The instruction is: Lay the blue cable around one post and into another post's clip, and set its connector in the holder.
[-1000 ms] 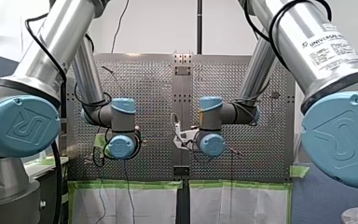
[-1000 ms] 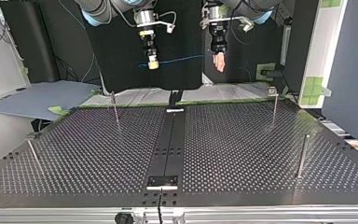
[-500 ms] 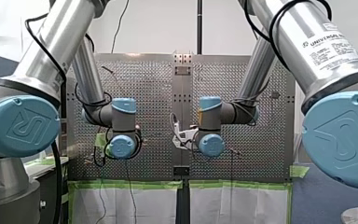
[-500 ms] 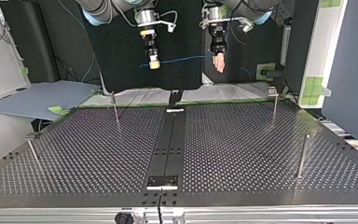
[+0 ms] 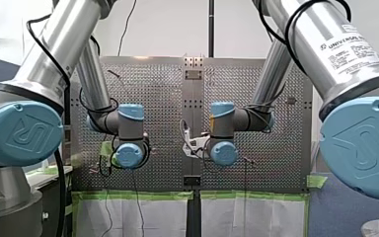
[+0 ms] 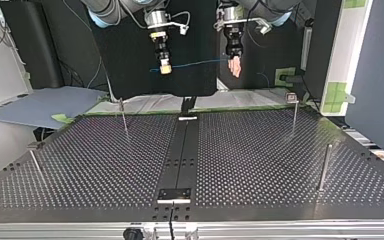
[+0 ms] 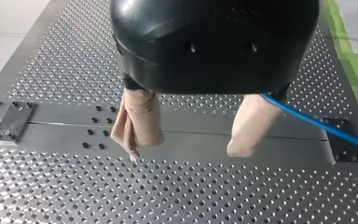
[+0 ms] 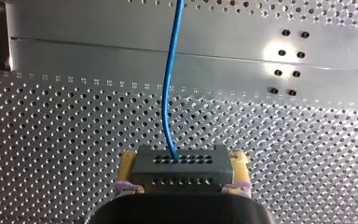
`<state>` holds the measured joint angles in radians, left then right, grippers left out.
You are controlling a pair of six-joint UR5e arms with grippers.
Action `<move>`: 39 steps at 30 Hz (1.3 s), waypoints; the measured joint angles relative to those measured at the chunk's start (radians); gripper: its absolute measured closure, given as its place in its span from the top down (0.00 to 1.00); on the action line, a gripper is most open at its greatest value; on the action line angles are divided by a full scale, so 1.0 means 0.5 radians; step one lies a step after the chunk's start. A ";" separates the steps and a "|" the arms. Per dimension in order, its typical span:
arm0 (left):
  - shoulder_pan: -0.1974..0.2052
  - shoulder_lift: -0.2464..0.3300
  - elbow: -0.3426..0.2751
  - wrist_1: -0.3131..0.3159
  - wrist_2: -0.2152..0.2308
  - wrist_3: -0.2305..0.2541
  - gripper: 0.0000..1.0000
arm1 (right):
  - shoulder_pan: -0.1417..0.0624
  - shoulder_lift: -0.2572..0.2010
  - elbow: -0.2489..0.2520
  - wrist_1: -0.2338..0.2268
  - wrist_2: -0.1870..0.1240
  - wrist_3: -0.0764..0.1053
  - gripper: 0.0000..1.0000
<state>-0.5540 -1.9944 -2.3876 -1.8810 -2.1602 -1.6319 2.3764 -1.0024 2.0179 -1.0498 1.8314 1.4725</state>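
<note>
Counter (image 6: 260, 160) survey, top view. Perforated surface, with a smooth centre strip (image 6: 182, 150) running from back edge to front edge.

Posts counted: four, thin and upright.
- back post (image 6: 123, 116) at the view's left
- back post (image 6: 294, 114) at its right
- front post (image 6: 36, 167) by the left edge
- front post (image 6: 323, 167) by the right edge

All four stand well apart, each toward a corner. The broad middle on both sides of the strip is open room.

Plates on the strip: two. One plate (image 6: 187, 118) sits at the back edge and one plate (image 6: 174, 194) at the front edge.

Claws: two, both hanging high above the back part of the counter, near each other but apart.

My right claw (image 8: 182, 163) is clamped on the dark connector (image 8: 182, 170), with yellow pads (image 8: 128, 163) on either side of it.

Cable (image 8: 168, 93): one, blue. It leaves the connector's face and runs straight ahead over the strip. In the top view it spans the air between the claws, well above every post.

My left claw (image 7: 185, 153) stands wide, its beige pads (image 7: 140, 121) apart. The cable passes just beside one pad, close under the claw body, and runs off sideways.
</note>
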 joint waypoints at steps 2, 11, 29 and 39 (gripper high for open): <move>-0.026 -0.027 -0.025 0.026 -0.027 -0.025 1.00 | -0.002 -0.017 0.016 0.017 0.017 0.017 0.00; -0.210 -0.145 -0.064 0.111 -0.200 -0.061 1.00 | -0.005 -0.090 0.084 0.170 0.058 0.058 0.00; -0.293 -0.118 -0.051 0.092 -0.252 -0.097 1.00 | 0.017 -0.124 0.077 0.232 0.061 0.063 0.00; -0.284 0.073 0.015 -0.091 -0.317 -0.050 1.00 | 0.044 -0.298 -0.004 0.384 0.003 0.090 0.00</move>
<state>-0.6958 -1.9580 -2.3800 -1.9265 -2.3187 -1.6571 2.3984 -1.1513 2.0161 -0.8580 1.8327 1.5177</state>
